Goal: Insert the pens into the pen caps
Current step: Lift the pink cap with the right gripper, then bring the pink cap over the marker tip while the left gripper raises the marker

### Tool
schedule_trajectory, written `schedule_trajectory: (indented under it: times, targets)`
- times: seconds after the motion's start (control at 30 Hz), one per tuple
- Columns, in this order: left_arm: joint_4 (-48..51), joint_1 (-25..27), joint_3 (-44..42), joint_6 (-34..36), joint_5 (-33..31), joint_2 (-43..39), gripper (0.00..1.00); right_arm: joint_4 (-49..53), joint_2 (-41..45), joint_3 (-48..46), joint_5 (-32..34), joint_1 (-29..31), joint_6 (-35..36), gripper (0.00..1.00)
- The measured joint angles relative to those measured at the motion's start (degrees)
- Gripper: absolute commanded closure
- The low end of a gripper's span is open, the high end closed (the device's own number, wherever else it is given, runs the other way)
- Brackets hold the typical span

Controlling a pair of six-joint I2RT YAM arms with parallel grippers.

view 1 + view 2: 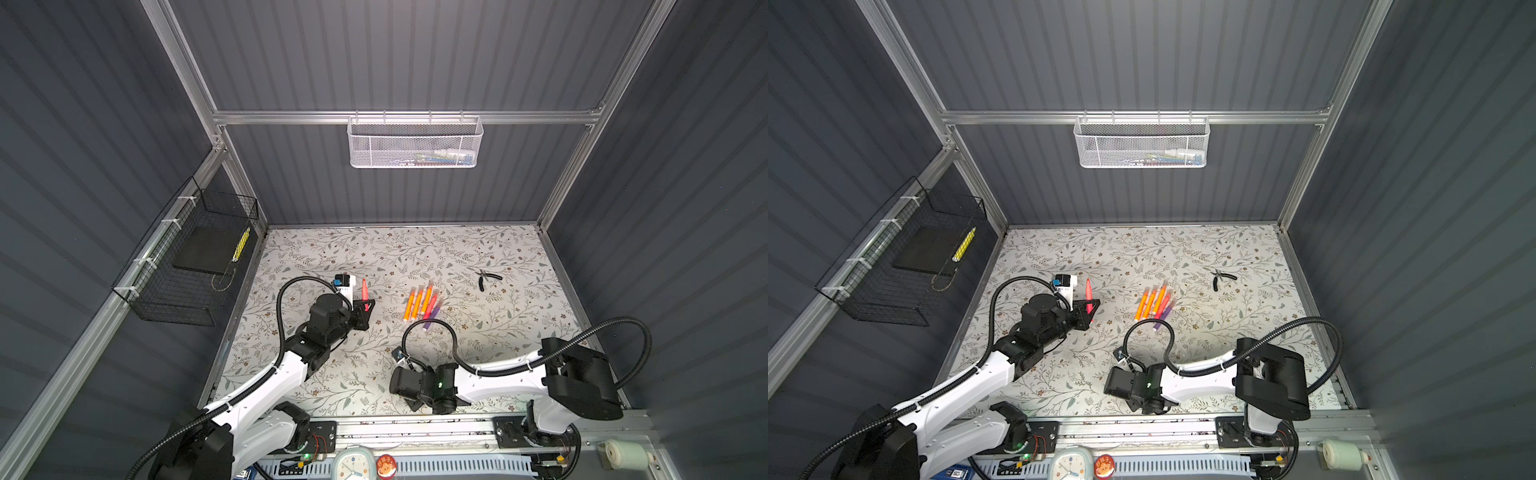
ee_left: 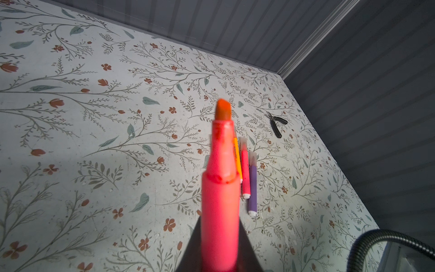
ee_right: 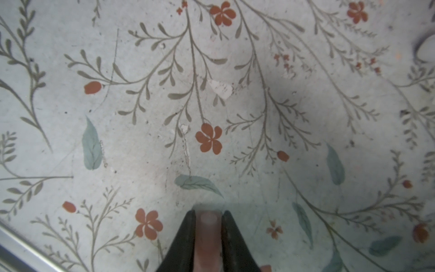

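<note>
Your left hand (image 1: 365, 308) was closed tight on the red-pink pen (image 1: 364, 289). It gripped the barrel near its rear end, so most of the pen stood out past the fingers. In both top views the pen's long axis ran away from the robot toward the back wall. The left wrist view showed the bare felt tip leading, apparently lifted off the counter (image 1: 316, 257).

Your right hand (image 3: 208, 213) was narrowed onto a pen cap (image 3: 208, 235), a short pinkish translucent tube pinched between the two black jaws. One end of it poked out just past them, and I could not tell whether that end was the open one. That hand sat low near the front edge of the counter, aimed down at the floral surface.

The relation to mind was this: the cap lay to the right of the pen tip and much nearer the robot, well apart from it. The two axes did not line up, since the pen pointed back and the cap pointed down. I judged you would need to turn one or both wrists until tip and mouth faced each other on one line, then close the gap.

The five other pens (image 1: 422, 306) lay side by side further back and looked capped, so this seemed the last pair. The pliers (image 1: 488, 277) lay beyond them, out of the way.
</note>
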State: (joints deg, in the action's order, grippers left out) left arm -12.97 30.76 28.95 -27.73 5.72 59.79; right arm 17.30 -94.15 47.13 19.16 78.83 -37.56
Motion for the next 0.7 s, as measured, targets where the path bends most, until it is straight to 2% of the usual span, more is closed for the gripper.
schedule_trajectory:
  times: [0.17,0.27,0.43,0.5,0.57,0.7]
  targets:
    - [-2.2,0.0,-1.6,-0.2,1.6,-0.5,1.00,-2.8,5.6,-3.8,-0.3,-1.1,0.0,0.81]
    - [-4.4,0.0,-3.0,-0.5,3.4,-0.8,1.00,-6.2,14.0,-7.3,-0.9,-3.9,0.1,0.82]
    - [-9.1,1.2,-4.3,-1.2,6.6,0.2,1.00,-13.2,30.3,-13.4,-1.3,-12.5,-0.7,0.86]
    - [-11.9,2.6,-4.3,-1.2,8.3,1.9,1.00,-14.8,35.6,-15.1,-1.4,-15.7,-1.1,0.86]
    - [-14.8,5.1,-4.3,-1.0,9.9,3.6,1.00,-16.1,39.5,-15.6,-1.5,-18.7,-1.5,0.91]
    - [-20.0,11.2,-4.3,0.8,13.6,6.9,1.00,-19.7,42.6,-15.1,-2.6,-23.8,-1.7,0.99]
